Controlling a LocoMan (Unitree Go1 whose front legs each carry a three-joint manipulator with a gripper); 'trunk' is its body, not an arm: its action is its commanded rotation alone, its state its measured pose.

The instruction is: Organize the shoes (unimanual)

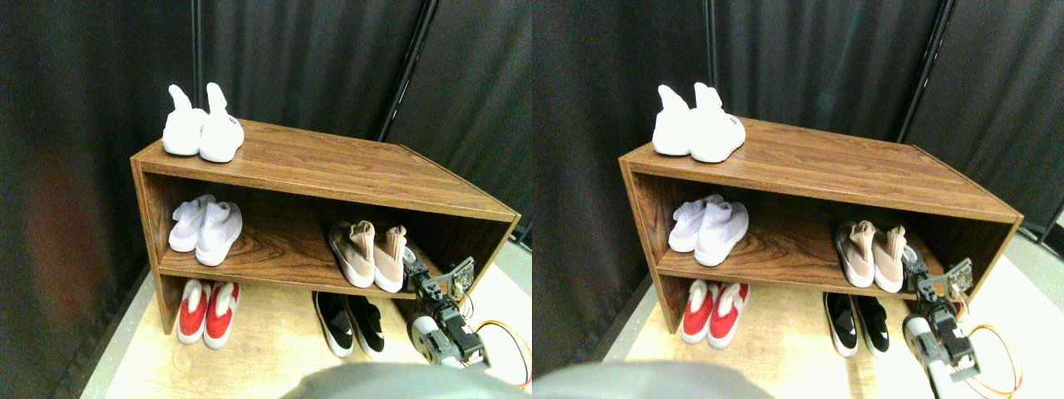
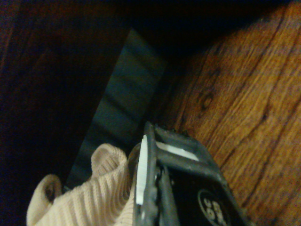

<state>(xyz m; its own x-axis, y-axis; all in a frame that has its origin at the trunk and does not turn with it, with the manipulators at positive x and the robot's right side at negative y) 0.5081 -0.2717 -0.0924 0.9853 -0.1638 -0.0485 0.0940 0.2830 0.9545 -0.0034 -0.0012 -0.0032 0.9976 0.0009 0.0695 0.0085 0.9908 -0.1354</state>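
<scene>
The beige-tan shoes with white soles stand side by side on the middle shelf, right of centre, toes toward me. My right gripper is at the shelf's front edge, right up against the right beige shoe. In the wrist view that shoe's ribbed knit cuff lies directly beside the dark jaw frame, over the shelf board. Whether the jaw grips the cuff does not show. The black shoes with white soles sit as a pair on the floor under the shelf, left of my arm.
The wooden shelf unit carries an all-white high-cuff pair on top at the left and a pale white pair on the middle shelf at the left. A red-and-white pair stands below. An orange cable loops beside my arm. Black curtains hang behind.
</scene>
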